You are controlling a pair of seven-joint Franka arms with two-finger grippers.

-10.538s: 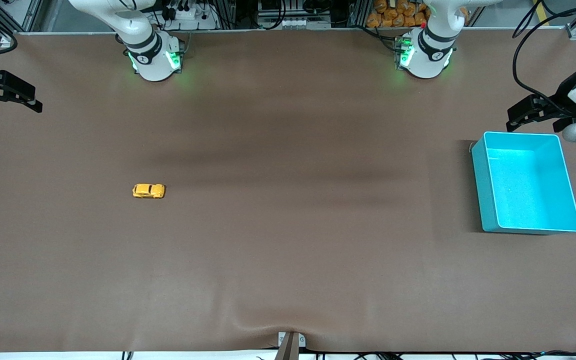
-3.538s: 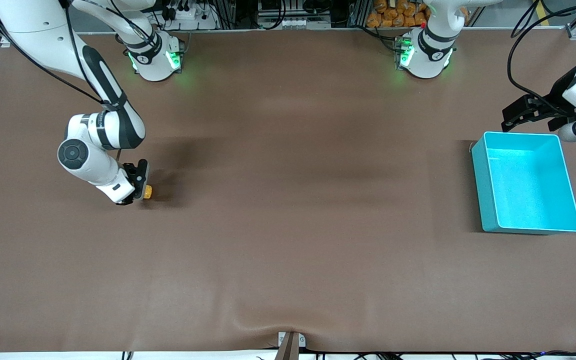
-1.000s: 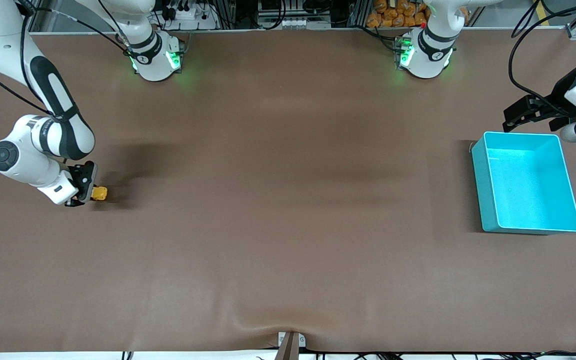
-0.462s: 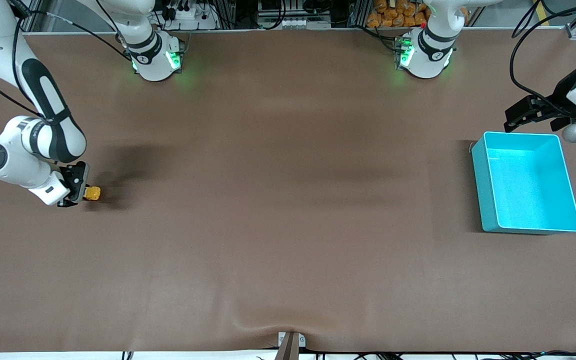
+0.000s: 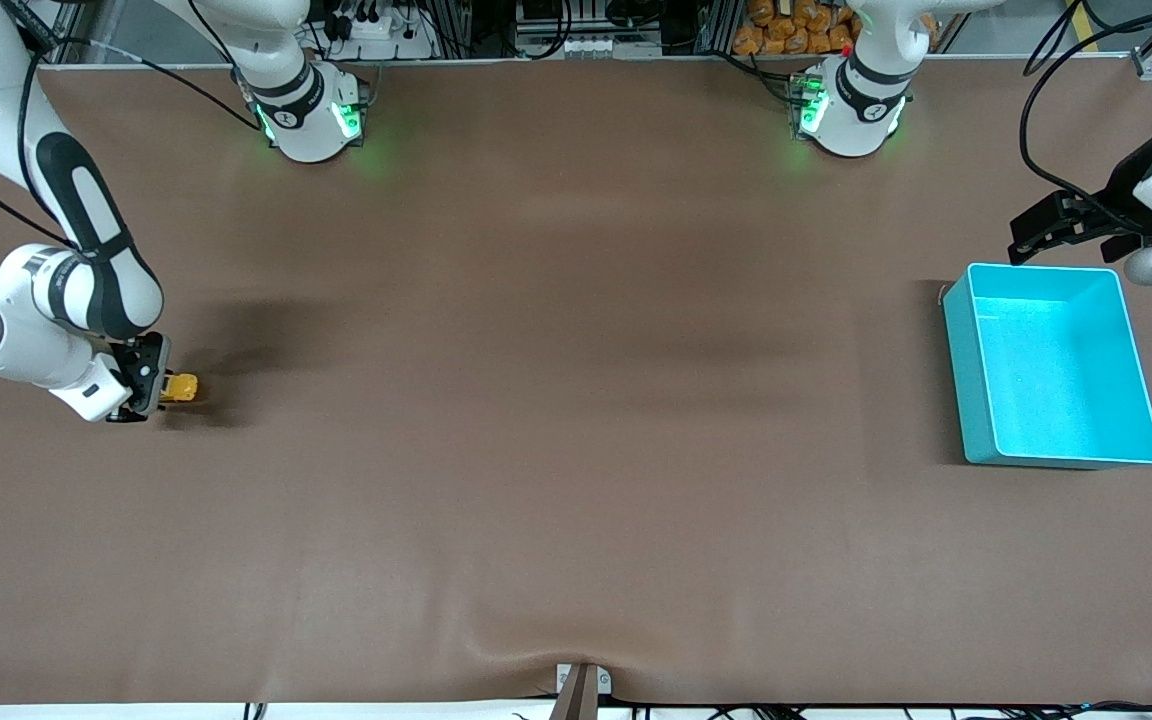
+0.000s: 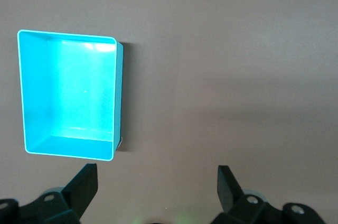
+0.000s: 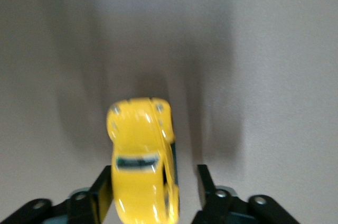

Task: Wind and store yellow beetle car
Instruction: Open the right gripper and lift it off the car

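The yellow beetle car stands on the brown table at the right arm's end, its wheels on the mat. My right gripper is low around its rear end. In the right wrist view the yellow beetle car lies between the fingers of the right gripper, close against one finger with a clear gap to the other finger. The jaws are open. My left gripper waits open over the table by the turquoise bin, with nothing in it. The left wrist view shows the left gripper open over bare mat.
The turquoise bin is empty and stands at the left arm's end of the table. A metal bracket sits at the table edge nearest the front camera. Both arm bases stand along the edge farthest from that camera.
The right arm drew the car a little farther toward its end of the table. Its jaws then went from shut on the car to open. The left arm stayed still.
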